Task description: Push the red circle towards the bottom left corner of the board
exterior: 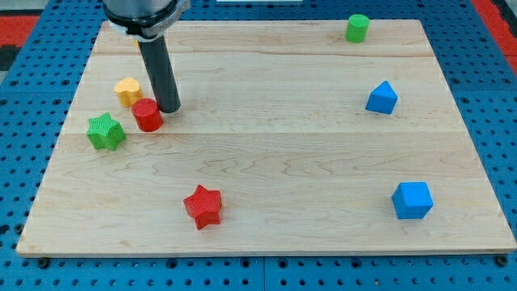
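Note:
The red circle [148, 115] is a short red cylinder on the wooden board [275, 162], at the view's left, in the upper half. My tip [169, 109] stands right against its right side, touching or nearly touching. A yellow block [128, 90] sits just up and left of the red circle. A green star [106, 131] lies just left and below it, between the circle and the board's left edge.
A red star [203, 206] lies at the lower middle-left. A blue cube [413, 200] is at the lower right, a blue wedge-like block [382, 98] at the right, and a green cylinder [357, 27] at the top right.

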### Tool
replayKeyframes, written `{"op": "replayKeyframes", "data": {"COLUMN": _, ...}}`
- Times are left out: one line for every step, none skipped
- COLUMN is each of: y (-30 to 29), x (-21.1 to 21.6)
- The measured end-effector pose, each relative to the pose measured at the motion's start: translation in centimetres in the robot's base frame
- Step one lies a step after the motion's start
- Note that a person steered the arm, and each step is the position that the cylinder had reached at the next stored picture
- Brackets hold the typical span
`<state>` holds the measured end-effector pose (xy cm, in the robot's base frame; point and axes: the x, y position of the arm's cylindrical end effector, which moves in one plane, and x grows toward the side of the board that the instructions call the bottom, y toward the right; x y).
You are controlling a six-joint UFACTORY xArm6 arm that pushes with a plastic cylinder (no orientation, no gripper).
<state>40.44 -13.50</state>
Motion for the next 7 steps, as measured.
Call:
{"op": "replayKeyframes", "data": {"y": -0.7, "x": 2.3}}
{"op": "replayKeyframes", "data": {"y": 0.8, "x": -1.7}}
{"op": "replayKeyframes", "data": {"y": 1.8, "x": -3.8}}
{"op": "replayKeyframes", "data": {"y": 0.5, "x": -1.5}}
{"op": "replayKeyframes", "data": {"y": -2.6, "x": 1.4}}
{"op": "replayKeyframes", "data": {"y": -4.2, "x": 1.8}}
{"op": "replayKeyframes", "data": {"y": -4.2, "x": 1.4}}
